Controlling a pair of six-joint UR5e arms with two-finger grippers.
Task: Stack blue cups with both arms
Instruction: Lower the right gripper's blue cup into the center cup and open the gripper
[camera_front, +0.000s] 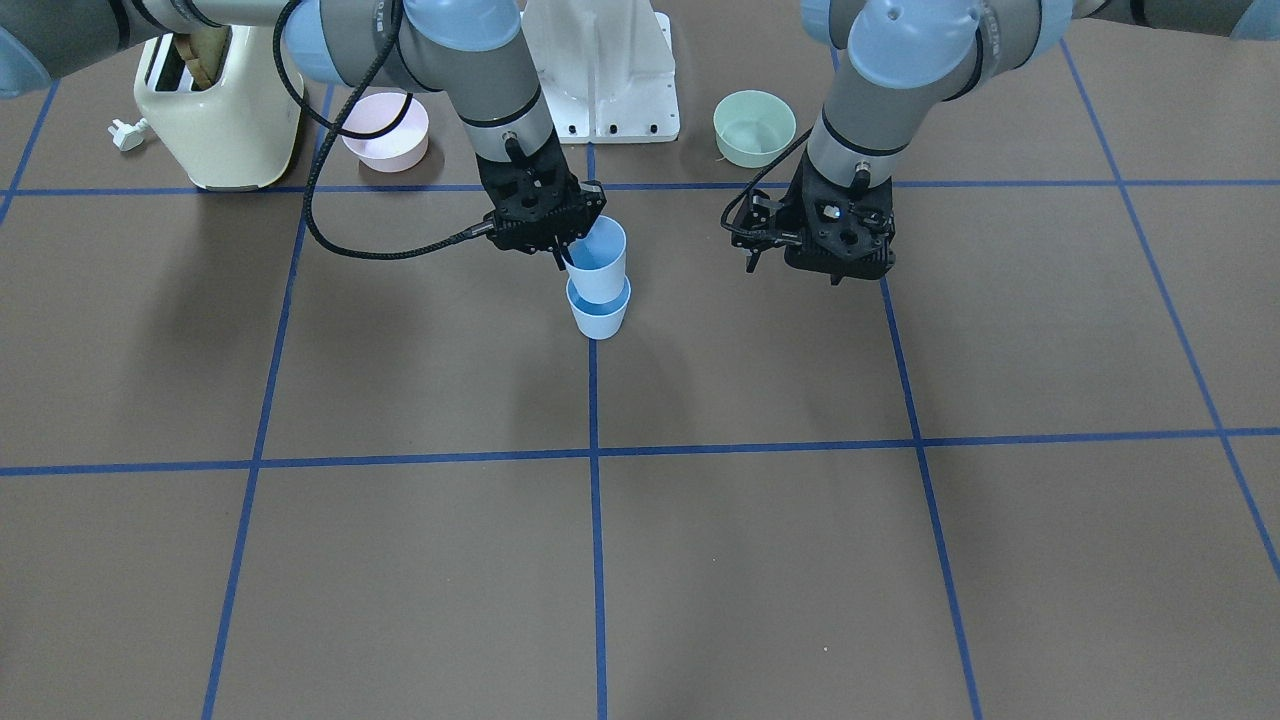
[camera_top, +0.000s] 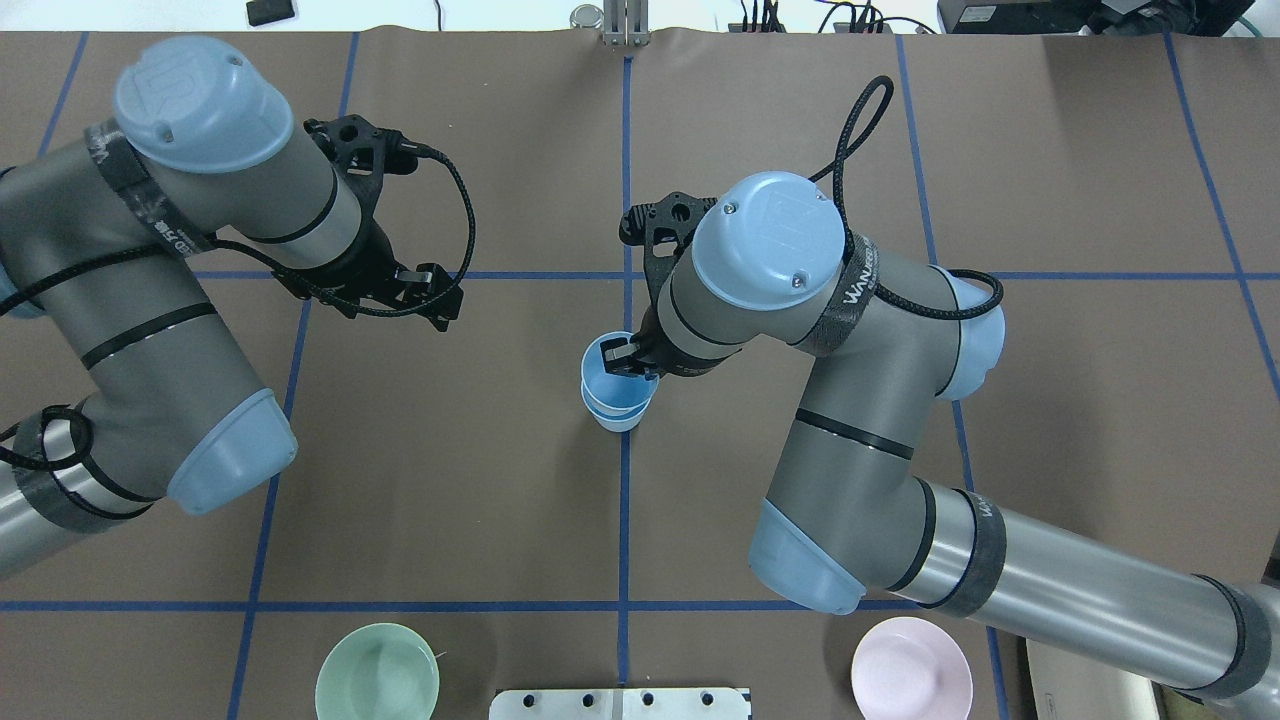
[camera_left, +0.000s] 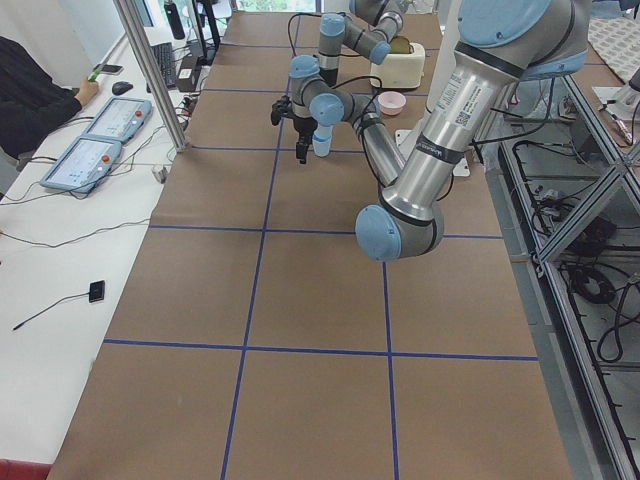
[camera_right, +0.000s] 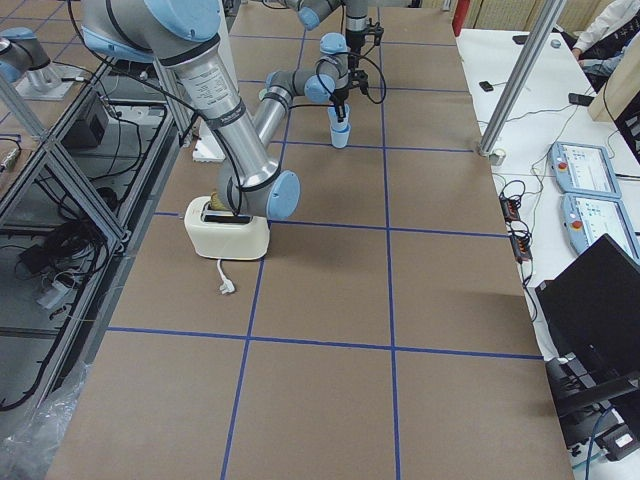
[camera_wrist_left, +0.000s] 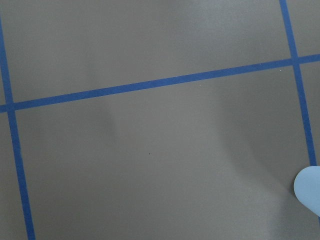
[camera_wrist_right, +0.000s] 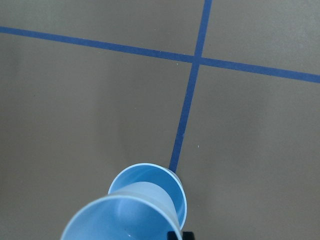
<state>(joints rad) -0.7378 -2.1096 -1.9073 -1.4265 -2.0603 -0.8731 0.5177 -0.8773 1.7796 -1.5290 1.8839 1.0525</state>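
Two pale blue cups stand nested on the table's centre tape line. The lower cup (camera_front: 600, 314) rests on the table. The upper cup (camera_front: 598, 258) sits partly inside it, tilted a little. My right gripper (camera_front: 566, 250) is shut on the upper cup's rim, one finger inside and one outside. The overhead view shows the same: right gripper (camera_top: 628, 358), upper cup (camera_top: 608, 378), lower cup (camera_top: 620, 420). The right wrist view shows the upper cup (camera_wrist_right: 125, 222) and the lower cup's rim (camera_wrist_right: 172, 182). My left gripper (camera_top: 437, 290) hangs open and empty, well apart from the cups.
A cream toaster (camera_front: 215, 110), a pink bowl (camera_front: 385, 130), a mint-green bowl (camera_front: 755, 128) and the white base stand (camera_front: 610, 70) stand along the robot's side of the table. Blue tape lines (camera_front: 596, 450) grid the brown surface.
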